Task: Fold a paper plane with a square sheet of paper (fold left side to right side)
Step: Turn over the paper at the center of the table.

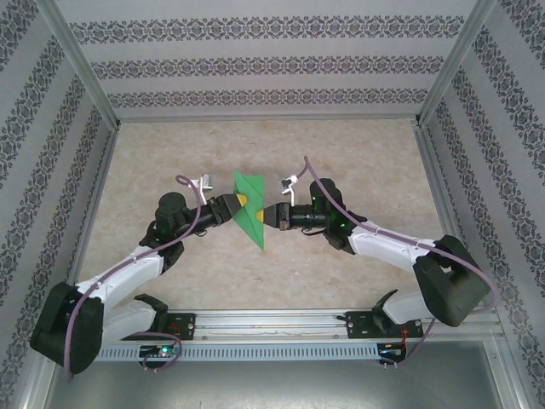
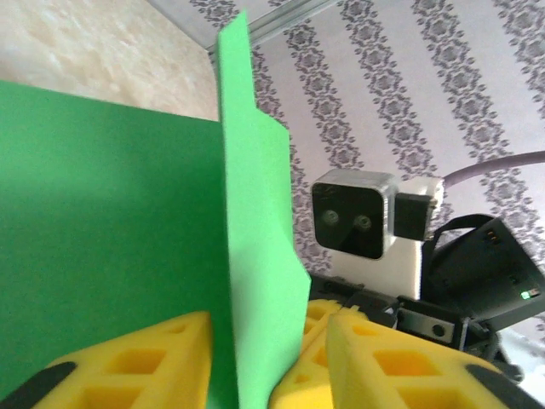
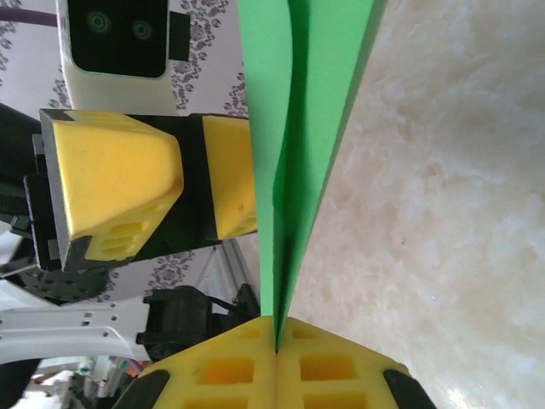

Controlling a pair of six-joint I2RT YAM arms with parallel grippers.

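The green sheet of paper (image 1: 249, 209), folded into a pointed, plane-like shape with a centre crease, stands on edge above the middle of the table. My right gripper (image 1: 266, 216) comes at it from the right. In the right wrist view that gripper (image 3: 275, 328) is shut on the paper (image 3: 315, 102), with both layers pinched at the fold. My left gripper (image 1: 237, 201) faces it from the left. In the left wrist view its jaws (image 2: 268, 328) stand apart round the paper (image 2: 111, 239), and the right-hand finger (image 2: 400, 358) is clear of the sheet.
The beige marbled table (image 1: 358, 162) has free room all round the paper. Patterned walls (image 1: 272, 60) and aluminium frame posts close in the back and sides. A metal rail (image 1: 272, 322) carries both arm bases at the near edge.
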